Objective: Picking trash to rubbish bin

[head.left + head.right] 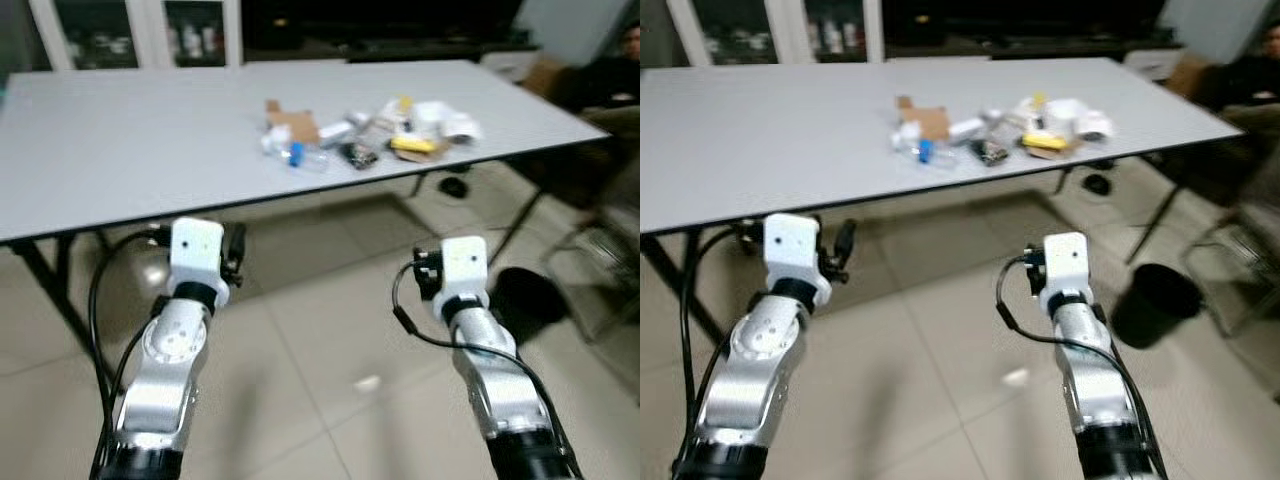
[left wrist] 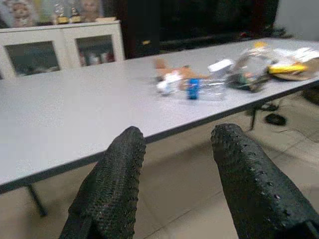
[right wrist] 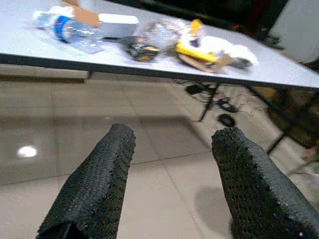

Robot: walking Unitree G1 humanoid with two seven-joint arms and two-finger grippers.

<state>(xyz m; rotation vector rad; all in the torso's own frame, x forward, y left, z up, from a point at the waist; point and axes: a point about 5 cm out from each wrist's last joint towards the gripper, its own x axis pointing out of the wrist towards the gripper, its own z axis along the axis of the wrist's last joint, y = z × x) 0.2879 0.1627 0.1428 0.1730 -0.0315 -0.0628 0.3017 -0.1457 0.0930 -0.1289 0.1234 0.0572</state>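
A heap of trash lies on the grey table [image 1: 120, 150] near its front right edge: a brown cardboard piece [image 1: 292, 122], a clear bottle with a blue label [image 1: 298, 154], a dark wrapper [image 1: 360, 155], a yellow packet [image 1: 415, 145] and white crumpled paper [image 1: 455, 125]. A black rubbish bin [image 1: 528, 300] stands on the floor in front of the table's right end. Both my arms are raised in front of the table edge, higher than the tabletop. My left gripper [image 2: 178, 134] is open and holds nothing. My right gripper [image 3: 174, 133] is open too, pointing toward the trash heap.
A person [image 1: 625, 50] sits at the far right beyond the table, with a chair [image 1: 610, 240] nearer. Black table legs [image 1: 520, 225] slant down by the bin. A small white reflection of a light shows on the tiled floor. White glass-door cabinets [image 1: 130, 30] line the back wall.
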